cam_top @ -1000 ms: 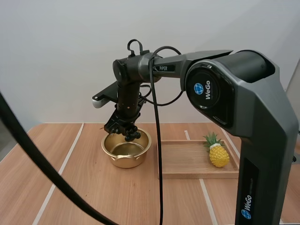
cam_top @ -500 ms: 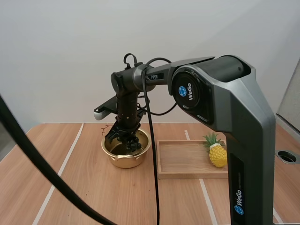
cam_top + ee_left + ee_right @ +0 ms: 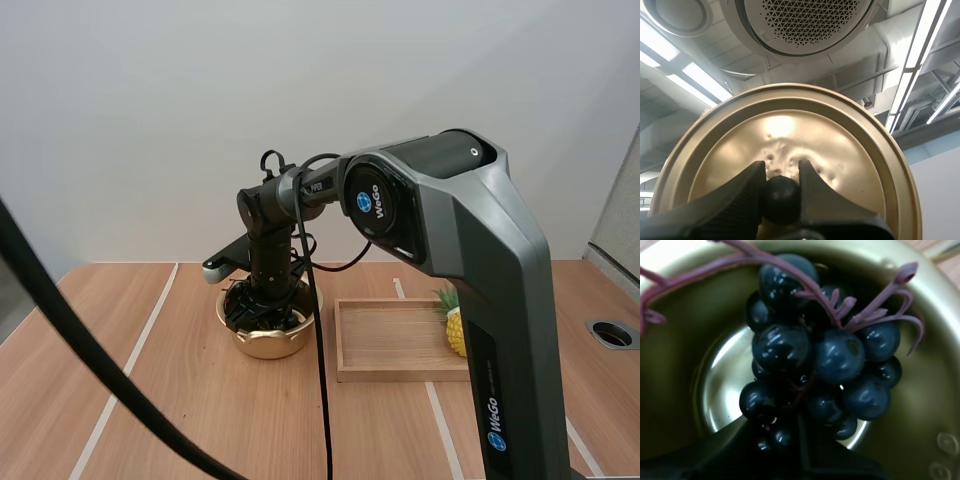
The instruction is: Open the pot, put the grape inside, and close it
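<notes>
Hanging inside the pot (image 3: 268,345), the grapes (image 3: 820,355) sit pinched in the right hand (image 3: 264,303); the left hand (image 3: 781,175) clamps the lid (image 3: 840,150).

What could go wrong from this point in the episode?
The grape bunch hangs inside the pot with stems reaching toward the rim; when the right gripper lifts away, a stem could snag and drag it out. The left gripper pinches the lid only by its small knob, so it may tilt on closing.
</notes>
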Controlling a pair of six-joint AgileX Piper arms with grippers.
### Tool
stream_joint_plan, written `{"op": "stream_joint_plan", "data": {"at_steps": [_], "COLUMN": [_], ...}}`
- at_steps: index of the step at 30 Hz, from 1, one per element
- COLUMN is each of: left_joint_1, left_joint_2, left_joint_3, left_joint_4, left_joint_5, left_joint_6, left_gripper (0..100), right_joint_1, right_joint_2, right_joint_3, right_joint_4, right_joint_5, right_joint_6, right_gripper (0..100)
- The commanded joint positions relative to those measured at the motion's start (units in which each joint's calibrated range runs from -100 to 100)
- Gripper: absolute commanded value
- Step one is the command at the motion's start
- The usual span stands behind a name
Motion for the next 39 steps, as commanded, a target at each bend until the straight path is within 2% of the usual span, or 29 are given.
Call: {"op": "stream_joint_plan", "data": {"at_steps": [1, 19, 28, 29, 31, 35, 37, 39], "left_joint_1": [0.04, 0.04, 0.04, 0.04, 0.04, 0.04, 0.04, 0.04], "left_joint_2": [-0.21, -0.21, -0.21, -0.21, -0.21, -0.21, -0.21, -0.21], "left_joint_3": [-0.21, -0.21, -0.21, -0.21, -0.21, -0.21, -0.21, -0.21], "left_joint_4": [0.33, 0.33, 0.33, 0.33, 0.43, 0.43, 0.43, 0.43], "left_joint_5": [-0.01, 2.15, 2.15, 2.15, 2.15, 3.11, 3.98, 4.36], "left_joint_6": [0.18, 0.44, 0.44, 0.54, 0.54, 1.01, 1.01, 1.01], "left_gripper": [0, 0, 0, 0, 0, 0, 0, 0], "right_joint_1": [-0.01, -0.82, -0.82, -0.82, -0.82, -0.82, -0.82, -0.82], "right_joint_2": [1.05, 3.32, 2.53, 2.09, 1.03, -1.12, -2.22, -3.33], "right_joint_3": [0.99, 0.99, 0.87, 0.87, 0.76, 0.76, 0.76, 0.76], "right_joint_4": [-0.45, -1.85, -3.38, -3.60, -3.59, -3.74, -4.39, -5.17], "right_joint_5": [-0.72, -2.85, -2.93, -2.93, -2.93, -3.12, -3.12, -3.12], "right_joint_6": [0.20, 0.20, 5.78, 6.00, 6.00, 5.45, 5.44, 5.44], "right_gripper": [0, 0, 0, 3, 23, 77, 100, 100]}}
